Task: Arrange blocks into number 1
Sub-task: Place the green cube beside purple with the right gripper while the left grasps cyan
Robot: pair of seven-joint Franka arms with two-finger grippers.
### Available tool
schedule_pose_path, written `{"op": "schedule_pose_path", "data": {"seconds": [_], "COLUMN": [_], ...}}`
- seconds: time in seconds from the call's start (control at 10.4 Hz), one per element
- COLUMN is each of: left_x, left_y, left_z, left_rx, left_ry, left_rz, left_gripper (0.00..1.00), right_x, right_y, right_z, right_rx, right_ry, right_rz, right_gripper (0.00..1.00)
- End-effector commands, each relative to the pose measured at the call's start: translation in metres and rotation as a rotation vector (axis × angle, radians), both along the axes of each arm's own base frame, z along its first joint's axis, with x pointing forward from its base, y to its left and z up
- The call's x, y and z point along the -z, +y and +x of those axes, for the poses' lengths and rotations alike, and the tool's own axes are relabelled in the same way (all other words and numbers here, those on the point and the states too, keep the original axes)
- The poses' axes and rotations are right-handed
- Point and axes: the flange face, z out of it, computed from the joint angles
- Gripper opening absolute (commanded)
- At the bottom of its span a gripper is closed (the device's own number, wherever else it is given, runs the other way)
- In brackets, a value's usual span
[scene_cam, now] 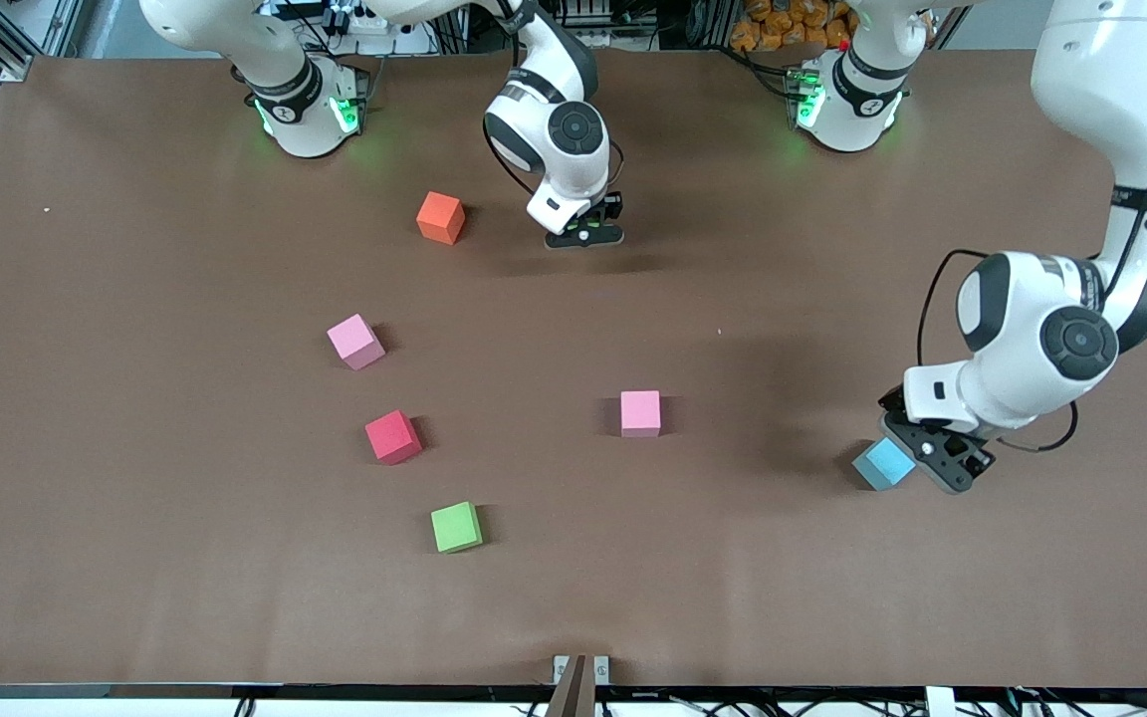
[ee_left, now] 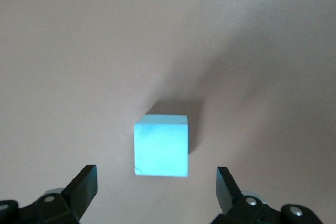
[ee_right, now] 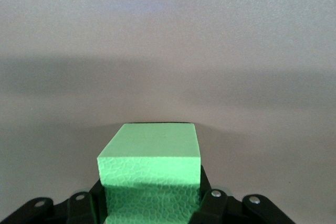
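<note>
My right gripper (scene_cam: 585,235) hangs low over the table beside the orange cube, shut on a green block (ee_right: 149,156) that fills the space between its jaws in the right wrist view (ee_right: 149,195); the hand hides that block in the front view. A second green block (scene_cam: 456,527) lies nearest the front camera. Two pink blocks (scene_cam: 355,341) (scene_cam: 640,412) rest mid-table. Toward the left arm's end sits the sky blue block (scene_cam: 883,464) (ee_left: 161,145). My left gripper (scene_cam: 937,460) (ee_left: 156,182) is open just above and beside it, with its fingertips (ee_left: 84,182) clear of the block.
An orange cube (scene_cam: 440,217) sits near the right arm's base. A red cube (scene_cam: 393,436) lies between the pink block and the green block on the table. The brown tabletop (scene_cam: 135,558) stretches wide toward both ends.
</note>
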Motion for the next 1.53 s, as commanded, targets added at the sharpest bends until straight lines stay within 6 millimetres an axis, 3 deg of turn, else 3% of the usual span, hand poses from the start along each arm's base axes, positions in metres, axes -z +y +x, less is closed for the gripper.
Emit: {"op": "schedule_pose_path", "data": {"seconds": [0.0,0.38,0.48,0.58,0.96,1.15,1.44], "left_x": [0.012,0.044,0.048,0.050,0.062,0.067,0.074], "left_y": [-0.002,0.013,0.016,0.016,0.014,0.015,0.020], "left_z": [0.018,0.022,0.021,0.020,0.011,0.007,0.002], "left_rx": [0.083,0.035,0.022,0.007,-0.002,-0.002,-0.006], "left_ry": [-0.008,0.011,0.018,0.022,0.053,0.064,0.081], "left_rz": [0.008,-0.071,-0.079,-0.081,-0.079,-0.077,-0.066], "left_gripper": [1.00,1.00,1.00,1.00,1.00,1.00,1.00], "right_x": [-0.001,0.001,0.000,0.000,-0.025,-0.048,-0.067], "right_y": [0.003,0.003,0.004,0.004,0.004,-0.015,-0.070], "right_z": [-0.004,-0.006,-0.006,-0.006,0.007,0.041,0.106], "right_rx": [0.019,0.025,0.025,0.031,0.076,0.120,0.035], "right_ry": [-0.003,-0.001,-0.002,-0.002,-0.020,-0.031,-0.041], "right_rz": [-0.003,-0.008,-0.006,-0.008,0.017,0.028,0.019], "right_gripper": [0.13,0.17,0.42,0.97,1.00,1.00,1.00]}}
